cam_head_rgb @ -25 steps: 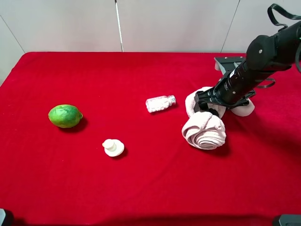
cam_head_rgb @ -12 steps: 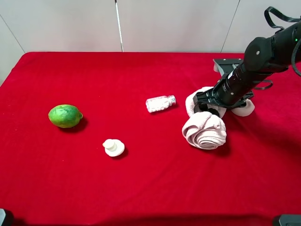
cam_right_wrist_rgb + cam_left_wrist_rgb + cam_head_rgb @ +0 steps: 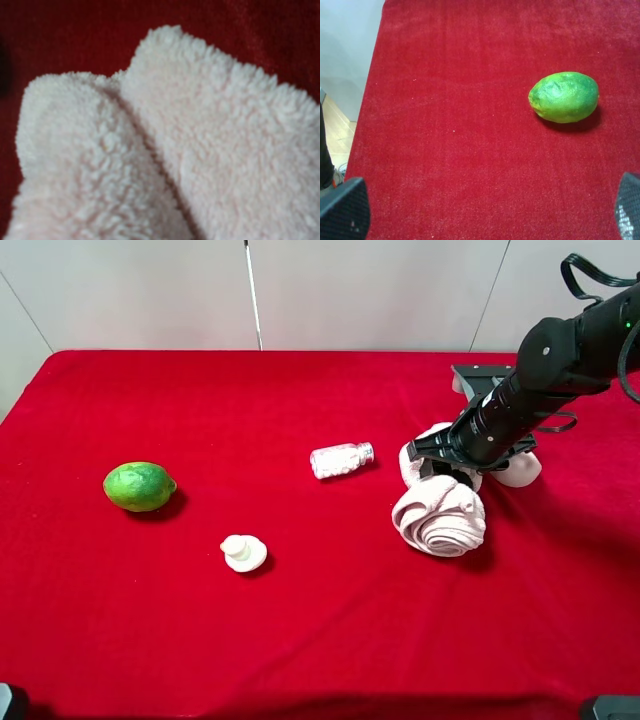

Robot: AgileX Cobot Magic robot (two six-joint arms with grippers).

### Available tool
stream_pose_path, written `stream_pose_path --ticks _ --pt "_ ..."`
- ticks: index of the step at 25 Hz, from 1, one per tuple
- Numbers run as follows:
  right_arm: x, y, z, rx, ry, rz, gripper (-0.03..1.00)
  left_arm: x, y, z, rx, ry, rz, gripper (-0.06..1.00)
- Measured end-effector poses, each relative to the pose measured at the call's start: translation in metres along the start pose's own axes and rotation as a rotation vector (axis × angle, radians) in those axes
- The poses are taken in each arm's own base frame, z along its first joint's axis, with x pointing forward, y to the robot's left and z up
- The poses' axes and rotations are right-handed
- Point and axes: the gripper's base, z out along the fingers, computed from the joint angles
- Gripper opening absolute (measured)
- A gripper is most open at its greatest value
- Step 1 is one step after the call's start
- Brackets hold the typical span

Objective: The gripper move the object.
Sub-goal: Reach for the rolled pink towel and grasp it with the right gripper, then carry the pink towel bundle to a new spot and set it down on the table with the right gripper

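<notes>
And here we have the red worktop [image 3: 300, 640] filling the high view, with everything laid out on it. Biggest player on it is the black right arm [image 3: 560, 350], reaching in from the far right corner and angled down towards the middle. At its end, the right hand [image 3: 440, 462] is pushed down into the pink towel [image 3: 440, 518], right in the dip between its two fluffy lumps. We can't see the fingers for all that pile, so we cannot tell whether the hand has clenched on the fabric or is merely pressed into it. The right wrist view gives us nothing but towel [image 3: 200, 140]: two pale folds meeting along a seam, with red cloth beyond.

The towel sits on the right side of the worktop, its larger swirled lump nearer us and the smaller one tucked under the arm. Over to the left hand [image 3: 485, 215]: its two dark fingertips [image 3: 342, 210] stand far apart at the corners of its own view, so it is released and carrying nothing, hovering above bare red cloth.

Next in size, the green lime [image 3: 139, 486] lies well apart at the far left, also seen ahead of the left hand [image 3: 564, 97]. A smooth pale lump [image 3: 522, 472] peeks out just behind the right arm. The clear pill bottle [image 3: 341, 459] lies on its side near the towel, to its left. Smallest of all, a white knobbed piece [image 3: 241, 552] sits between lime and towel, nearer us.
</notes>
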Motion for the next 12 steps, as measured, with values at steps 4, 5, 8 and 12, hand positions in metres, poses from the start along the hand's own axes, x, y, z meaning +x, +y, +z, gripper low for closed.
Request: stream_pose_path --ticks 4,5,8,12 --pt "0.0001 0.0002 0.0000 -0.002 0.001 0.005 0.42 0.0000 0.0000 0.0000 0.000 0.000 0.000 0.97" --pt "0.0001 0.0003 0.0000 -0.003 0.001 0.005 0.42 0.0000 0.0000 0.0000 0.000 0.000 0.000 0.97" --pt "-0.0002 0.0006 -0.0012 -0.006 -0.002 0.009 0.42 0.0000 0.0000 0.0000 0.000 0.000 0.000 0.97" --pt "-0.0005 0.0015 -0.0076 -0.010 -0.004 0.008 0.41 0.0000 0.0000 0.0000 0.000 0.000 0.000 0.97"
